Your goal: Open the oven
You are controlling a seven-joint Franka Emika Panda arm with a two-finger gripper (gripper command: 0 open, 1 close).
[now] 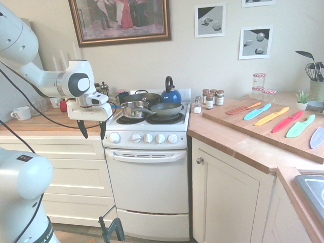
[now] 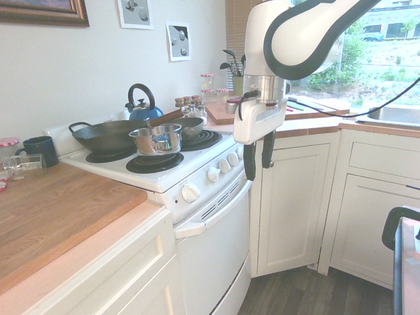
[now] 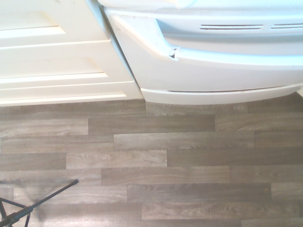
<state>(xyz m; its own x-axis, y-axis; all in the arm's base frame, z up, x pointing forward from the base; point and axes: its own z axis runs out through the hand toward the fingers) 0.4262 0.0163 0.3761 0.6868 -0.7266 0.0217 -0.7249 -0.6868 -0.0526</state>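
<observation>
Though seemingly apart, oven [image 1: 147, 182] near open claw [image 1: 94, 138]

Open air lies before the white bar handle [image 2: 220, 213]; above, a shiny steel saucepan [image 2: 156, 139] crowds the stovetop's front.

My Franka arm [image 1: 28, 174] wears glossy white, rounded shells with grey shading around the joints and a black curved band along one link. A silver metal collar [image 2: 268, 89] rings the wrist above a boxy white gripper [image 1: 94, 132] with black, tapering fingers [image 2: 268, 149]. A thin black cable [image 1: 48, 119] runs alongside; dark lettering marks the lower shell.
</observation>
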